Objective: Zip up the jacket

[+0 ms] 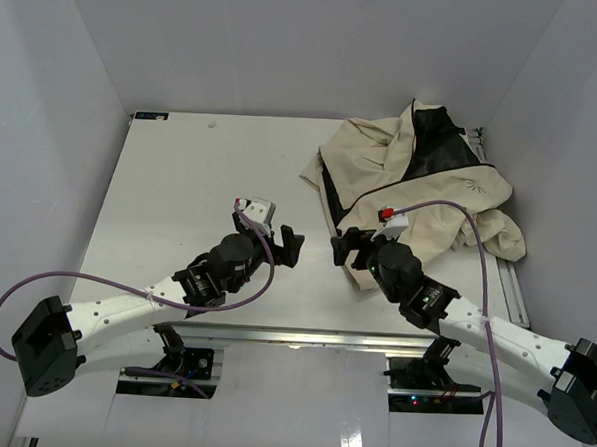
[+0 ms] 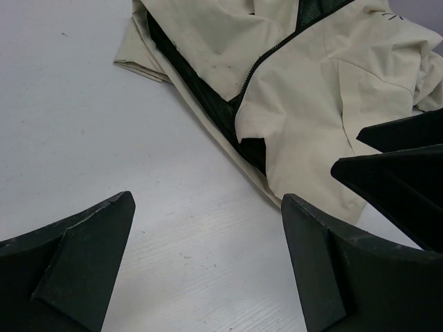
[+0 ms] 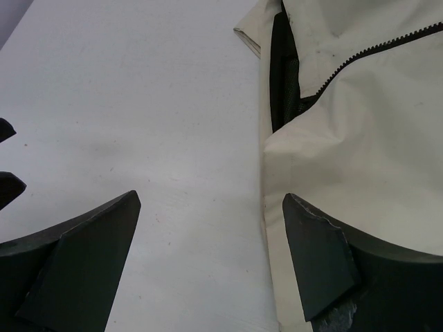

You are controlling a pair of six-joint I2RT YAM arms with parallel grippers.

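The jacket (image 1: 372, 162) lies crumpled in the upper right of the top view, a cream heap on the white desk (image 1: 180, 197). It is partly open, so the black lining (image 1: 438, 141) shows near the top, and a small dark starburst logo (image 1: 473, 183) sits on the fabric toward the right. In the left wrist view the jacket (image 2: 304, 90) fills the upper right, and its dark zipper (image 2: 266, 59) runs diagonally down to where the lining (image 2: 208, 104) shows along the open front edge.

The right gripper (image 1: 345, 248) sits at the jacket's lower left edge in the top view, its jaws spread wide and holding nothing. Its own camera shows the gripper (image 3: 211, 197) straddling the cloth's edge. The finger on the right of that frame is over the jacket (image 3: 360, 138), the other is over bare desk, and the zipper (image 3: 387, 45) is in the upper right corner.

The left gripper (image 1: 295, 248) is just to the left of the right one, over bare desk and apart from the jacket. It is also wide open and empty (image 2: 208, 200). The two grippers face each other across a narrow gap.
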